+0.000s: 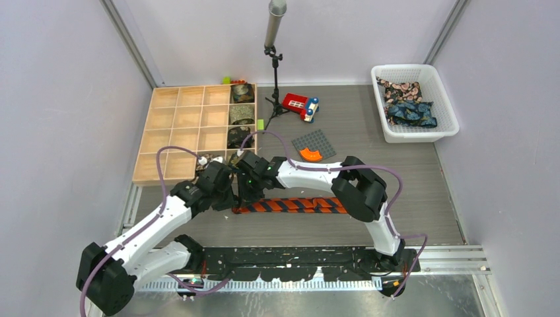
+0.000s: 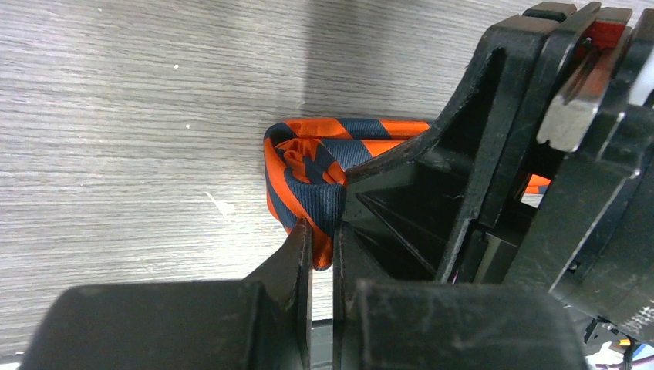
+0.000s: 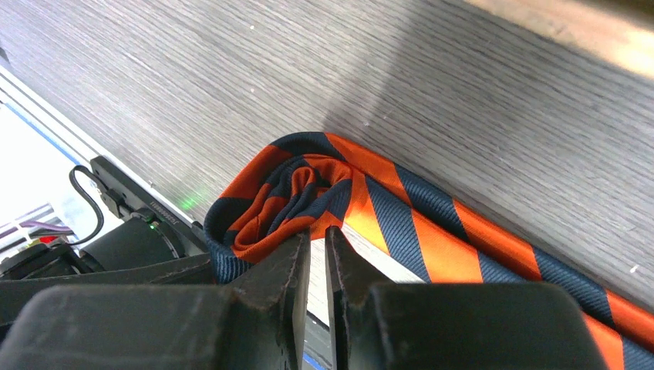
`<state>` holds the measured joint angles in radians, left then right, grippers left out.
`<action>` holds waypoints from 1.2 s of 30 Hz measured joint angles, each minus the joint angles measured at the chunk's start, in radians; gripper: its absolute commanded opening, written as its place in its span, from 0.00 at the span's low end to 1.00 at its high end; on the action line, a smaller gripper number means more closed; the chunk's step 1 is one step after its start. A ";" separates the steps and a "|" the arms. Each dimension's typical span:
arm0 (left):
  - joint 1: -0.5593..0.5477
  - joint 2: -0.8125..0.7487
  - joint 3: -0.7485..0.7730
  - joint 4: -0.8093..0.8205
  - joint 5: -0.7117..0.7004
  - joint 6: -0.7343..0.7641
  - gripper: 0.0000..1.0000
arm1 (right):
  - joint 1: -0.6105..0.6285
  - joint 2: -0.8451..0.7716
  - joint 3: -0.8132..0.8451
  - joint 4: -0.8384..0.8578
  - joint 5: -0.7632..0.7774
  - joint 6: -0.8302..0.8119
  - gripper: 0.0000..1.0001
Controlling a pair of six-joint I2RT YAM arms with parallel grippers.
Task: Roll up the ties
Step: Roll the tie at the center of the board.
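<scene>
Worked over a grey wood-grain table (image 1: 409, 198), with lavender walls (image 1: 66, 99) around. Had a wooden grid tray (image 1: 178, 125) back left with rolled ties (image 1: 242, 113) down its right column. Had a white mesh basket (image 1: 403, 68) back right with dark ties (image 1: 406, 105) piled in. Between those, behind the arms, spotted a black stand (image 1: 274, 72), a red toy car (image 1: 300, 105) and a grey studded plate (image 1: 314, 140) with an orange piece (image 1: 310, 156).

Found the striped tie (image 1: 297, 205) flat near the front edge: satin, orange and navy diagonals, left end wound into a loose coil. Couldn't see the coil from overhead, as both wrists sat over it. Couldn't see the tie's right end either, hidden behind the right arm's elbow.

Saw the left gripper (image 2: 322, 235) nearly closed, pinching a fold at the coil's edge. Saw the right gripper (image 3: 312, 235) down to a narrow slit, tips against the coil. Couldn't tell whether any cloth was caught there.
</scene>
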<state>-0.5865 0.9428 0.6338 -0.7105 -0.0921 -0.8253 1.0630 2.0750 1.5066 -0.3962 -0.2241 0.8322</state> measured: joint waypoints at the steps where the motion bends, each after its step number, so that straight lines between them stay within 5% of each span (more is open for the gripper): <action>1: 0.000 0.011 -0.002 0.005 0.004 0.001 0.00 | 0.000 0.002 -0.003 0.004 -0.002 0.003 0.19; 18: 0.001 0.188 -0.011 0.149 0.109 0.023 0.00 | -0.034 -0.013 -0.108 0.050 0.000 0.008 0.19; 30: 0.001 0.283 -0.011 0.237 0.185 0.045 0.00 | -0.065 -0.182 -0.164 -0.002 0.052 -0.032 0.19; 36: 0.000 0.293 -0.024 0.274 0.212 0.050 0.18 | -0.068 -0.202 -0.168 -0.002 0.058 -0.037 0.19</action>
<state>-0.5865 1.2354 0.6094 -0.4370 0.1200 -0.7750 0.9955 1.8732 1.3384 -0.3981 -0.1661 0.7956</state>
